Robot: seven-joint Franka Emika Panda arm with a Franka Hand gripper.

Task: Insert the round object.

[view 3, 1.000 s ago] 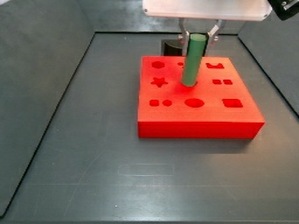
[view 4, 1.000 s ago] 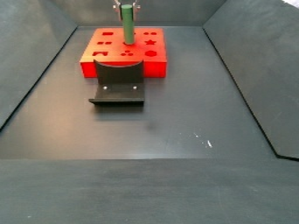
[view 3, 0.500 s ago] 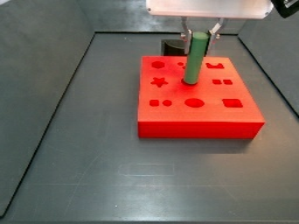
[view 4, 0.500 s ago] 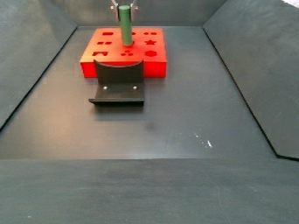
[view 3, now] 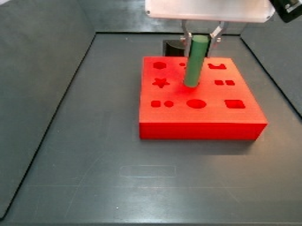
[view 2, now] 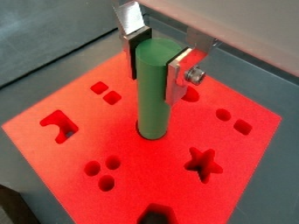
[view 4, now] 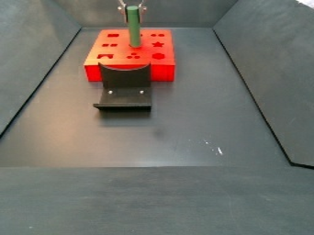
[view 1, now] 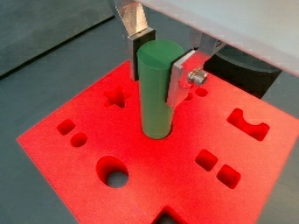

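The round object is a green cylinder peg [view 1: 153,87], held upright between the silver fingers [view 1: 184,74] of my gripper [view 1: 160,54]. The gripper is shut on the peg's upper part and shows the same way in the second wrist view [view 2: 160,54]. The peg's lower end meets a round hole in the top of the red block [view 1: 82,153]. I cannot tell how deep it sits. In both side views the peg [view 3: 192,64] [view 4: 131,27] stands over the middle of the red block [view 3: 199,119] [view 4: 128,64], under the gripper [view 3: 200,37].
The block's top has other cut-outs: a star [view 2: 204,161], small squares, round holes, a notched shape [view 1: 247,124]. The dark fixture [view 4: 124,90] stands on the floor against one side of the block, and also shows in a side view [view 3: 176,46]. Dark sloped walls ring the floor.
The gripper and the green peg stand almost where they were; I see no clear movement.
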